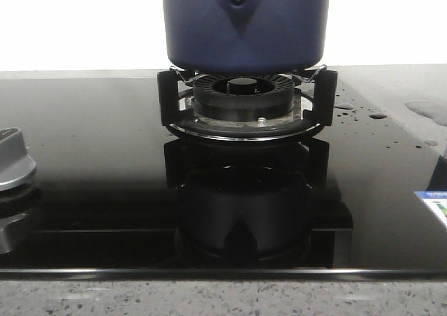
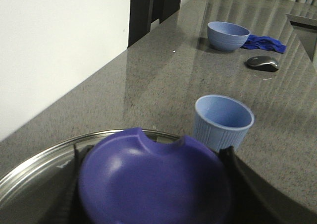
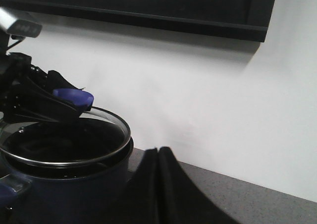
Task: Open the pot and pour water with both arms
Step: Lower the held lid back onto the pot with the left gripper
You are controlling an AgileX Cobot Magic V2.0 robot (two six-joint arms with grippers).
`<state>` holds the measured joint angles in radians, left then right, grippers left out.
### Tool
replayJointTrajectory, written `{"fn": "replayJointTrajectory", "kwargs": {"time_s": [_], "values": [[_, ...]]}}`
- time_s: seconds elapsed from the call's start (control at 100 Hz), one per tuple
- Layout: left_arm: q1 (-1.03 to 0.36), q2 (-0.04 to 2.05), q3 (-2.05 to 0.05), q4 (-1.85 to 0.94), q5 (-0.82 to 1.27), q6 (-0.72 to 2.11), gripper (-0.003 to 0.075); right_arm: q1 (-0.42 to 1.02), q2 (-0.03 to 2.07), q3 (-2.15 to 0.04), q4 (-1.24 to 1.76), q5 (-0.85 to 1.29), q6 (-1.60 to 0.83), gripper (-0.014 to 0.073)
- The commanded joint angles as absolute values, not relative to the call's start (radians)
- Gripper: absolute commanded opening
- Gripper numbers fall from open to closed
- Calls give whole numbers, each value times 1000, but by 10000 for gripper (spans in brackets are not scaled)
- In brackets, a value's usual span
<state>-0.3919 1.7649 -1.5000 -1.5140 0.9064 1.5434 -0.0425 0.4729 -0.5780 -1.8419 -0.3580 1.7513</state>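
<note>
Glossy black glass of a cooktop [image 1: 91,155] fills the front view, set into a speckled grey stone table [image 2: 163,80] with a white wall behind. On the black burner ring [image 1: 244,99] with its pan supports stands the pot [image 1: 244,22], dark navy blue, its triangular handle mount and rivet facing the camera. Small drops and a shallow puddle of the water [image 1: 426,110] lie on the surface to the pot's right. In the right wrist view the pot's glass lid [image 3: 106,116] is tilted above the rim, one edge raised; the left claw [image 3: 64,102] pinches its blue knob [image 2: 153,182]. The right claw [image 3: 158,184] shows its two dark fingers pressed together, holding nothing, just beside the pot's wall. Beyond the lid, in the left wrist view, a ribbed light-blue cup [image 2: 223,122] stands near, and a blue bowl [image 2: 228,35], a blue cloth [image 2: 265,43] and a computer mouse [image 2: 262,63] lie further off.
</note>
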Motion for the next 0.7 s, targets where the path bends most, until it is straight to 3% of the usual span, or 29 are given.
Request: {"fn": "replayJointTrajectory", "kwargs": {"time_s": [0.0, 0.27, 0.44, 0.51, 0.6, 0.69], "values": [[-401, 1727, -1531, -1620, 921, 1549, 250, -47, 475, -613, -1854, -335, 1747, -64], [-401, 1743, -1531, -1618, 885, 1549, 277, -47, 475, -613, -1854, -335, 1747, -64], [-401, 1745, -1531, -1618, 885, 1578, 592, -47, 475, -613, -1854, -335, 1747, -64], [-401, 1734, -1531, -1618, 887, 1578, 645, -47, 475, -613, -1854, -335, 1747, -64], [-392, 1696, -1531, -1618, 894, 1572, 615, -47, 475, -613, -1854, -335, 1747, -64], [-366, 1624, -1531, -1611, 892, 1533, 484, -47, 475, -613, -1856, -342, 1747, -64]]}}
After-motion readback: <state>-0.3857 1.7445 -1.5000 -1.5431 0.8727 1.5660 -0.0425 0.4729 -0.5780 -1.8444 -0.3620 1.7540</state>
